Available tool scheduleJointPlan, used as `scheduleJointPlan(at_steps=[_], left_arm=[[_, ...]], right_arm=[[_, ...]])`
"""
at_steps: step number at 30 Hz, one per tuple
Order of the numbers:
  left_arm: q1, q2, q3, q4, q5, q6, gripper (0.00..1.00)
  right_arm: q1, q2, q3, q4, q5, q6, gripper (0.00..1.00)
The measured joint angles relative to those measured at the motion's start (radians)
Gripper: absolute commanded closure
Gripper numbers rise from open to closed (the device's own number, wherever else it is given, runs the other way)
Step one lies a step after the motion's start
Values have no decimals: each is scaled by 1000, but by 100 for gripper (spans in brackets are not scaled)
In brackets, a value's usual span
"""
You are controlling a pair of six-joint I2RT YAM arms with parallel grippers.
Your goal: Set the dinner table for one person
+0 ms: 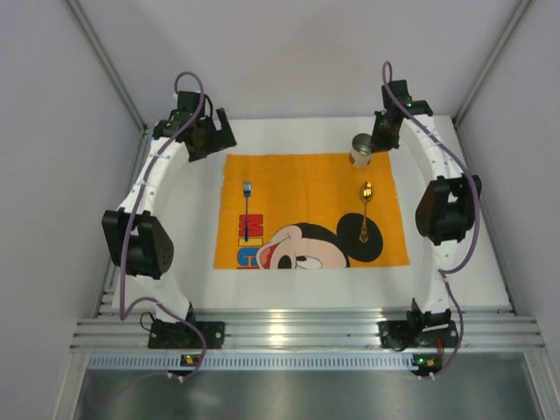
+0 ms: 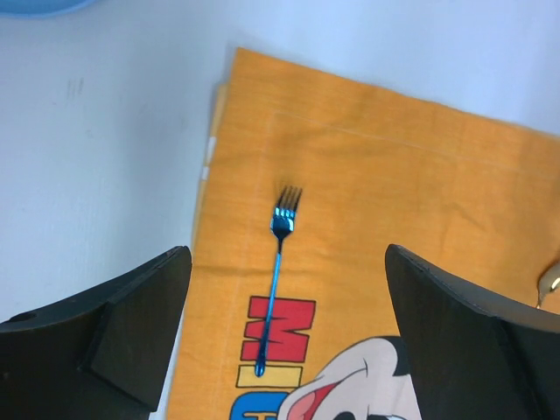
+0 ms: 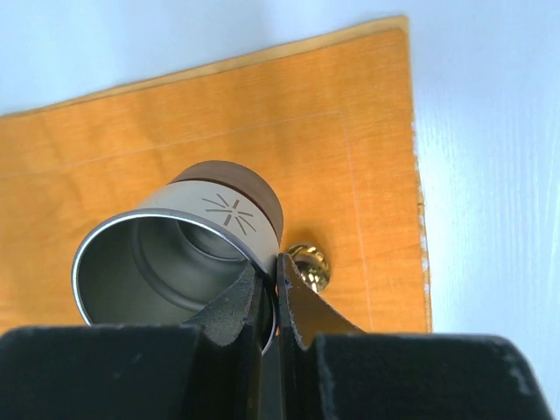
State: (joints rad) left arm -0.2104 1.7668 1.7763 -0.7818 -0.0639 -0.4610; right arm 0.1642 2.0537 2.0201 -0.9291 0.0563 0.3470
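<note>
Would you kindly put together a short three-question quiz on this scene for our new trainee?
1. True or false: the left tool is shut on the fork.
2. What does the right tool grip: A the fork; B the rim of the metal cup; C nothing?
3. What does the fork lie on?
Key: 1 false, its jaws stand open; 2 B; 3 the orange cloth.

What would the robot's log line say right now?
left tool: open, empty | right tool: shut on rim of round silver metal cup | blue metal fork, gold spoon: lying on orange Mickey Mouse cloth
</note>
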Motion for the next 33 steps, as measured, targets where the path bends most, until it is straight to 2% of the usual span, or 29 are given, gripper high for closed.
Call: scheduleJointPlan(at_steps=[4, 8, 10, 11, 12, 14, 15, 17, 18, 21, 28, 33], left_arm=[[106, 53, -16, 33, 58, 0, 4], [147, 110, -17, 53, 103, 8, 5], [158, 130, -18, 58, 120, 11, 5], [163, 141, -18, 62, 129, 11, 5], [167, 149, -18, 65, 137, 12, 5], [178, 166, -16, 70, 152, 12, 5], [183, 176, -13, 71, 155, 12, 6], [193, 201, -2, 72, 158, 11, 6], [198, 212, 8, 72, 158, 11, 6], [220, 253, 47, 71, 153, 7, 7], [292, 289, 84, 93, 79, -60, 6], [320, 303, 82, 166, 0, -136, 5]], right_arm=[[-25, 119, 99, -42, 21, 15, 100], [-37, 212, 177, -70, 40, 26, 100], [-38, 248, 199, -70, 46, 34, 95], [-38, 262, 206, -74, 47, 39, 91], [-38, 278, 211, -74, 48, 44, 81], [-39, 303, 214, -76, 47, 56, 69], [-39, 314, 214, -77, 45, 60, 56], [-39, 332, 214, -82, 39, 67, 41], [-41, 337, 214, -84, 35, 69, 29], [-43, 340, 214, -89, 23, 71, 17], [-48, 301, 232, -104, -6, 73, 13], [-48, 94, 105, -109, -32, 73, 13]])
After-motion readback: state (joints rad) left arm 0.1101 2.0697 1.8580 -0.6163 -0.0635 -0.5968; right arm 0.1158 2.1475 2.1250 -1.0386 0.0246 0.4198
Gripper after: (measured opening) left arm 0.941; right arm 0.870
